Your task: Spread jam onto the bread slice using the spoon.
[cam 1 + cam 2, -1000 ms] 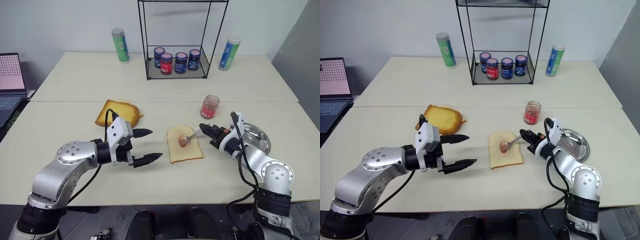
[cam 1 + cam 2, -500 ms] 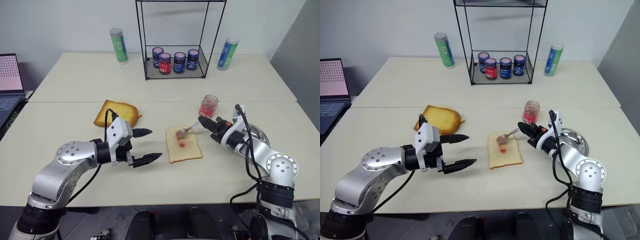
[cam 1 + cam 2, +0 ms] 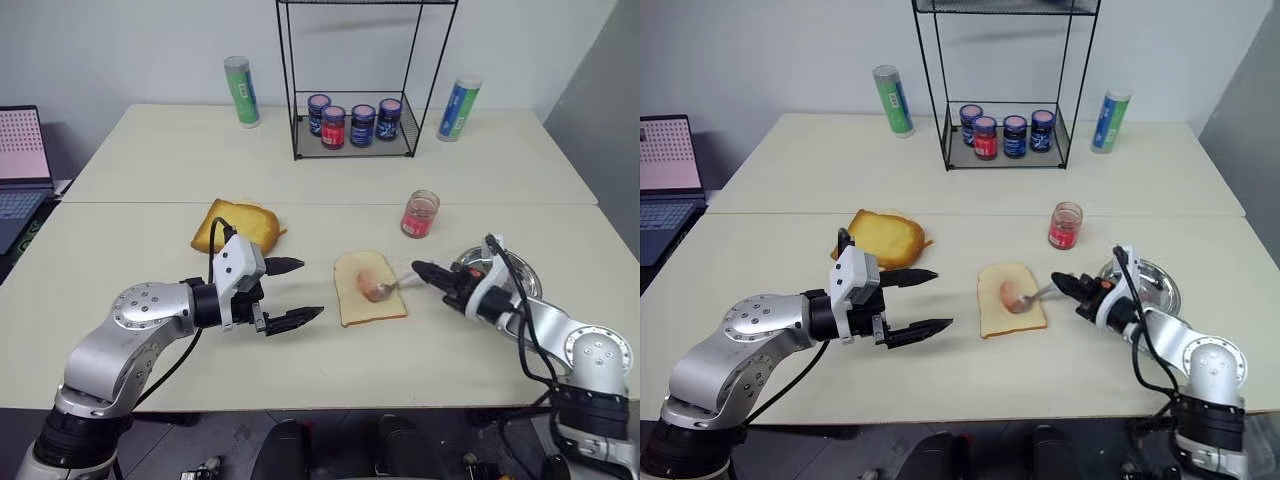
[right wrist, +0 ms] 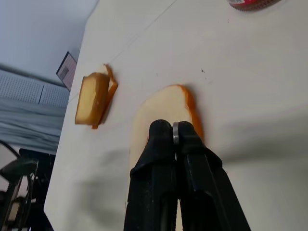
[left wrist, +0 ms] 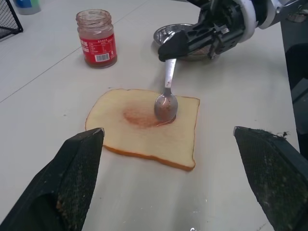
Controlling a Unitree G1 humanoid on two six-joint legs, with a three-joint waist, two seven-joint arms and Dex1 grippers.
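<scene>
The bread slice (image 3: 369, 288) is laid flat on the table (image 3: 150, 170), near the middle. A pink smear of jam is seen on the middle of it. The edges and corners are not yet covered, so the job seems only partly done.

The spoon (image 5: 166, 96) is held by its handle in the right gripper (image 3: 421, 271), whose two black fingers are squeezed together on it. The round end of the spoon is pressed on the bread, at the edge of the pink smear. The spoon is reddened with jam.

The jam (image 3: 419, 214) is kept in a small clear jar, which is stood just behind the bread and the right gripper. The lid is off. Red jam is left inside, so more could be scooped if it is needed.

The left gripper (image 3: 296, 292) is held over the table beside the bread, not touching it. Its fingers are spread wide apart and nothing is held in them.

What is left, it seems, is for the jam to be pushed out toward the crust, all over the slice.
</scene>
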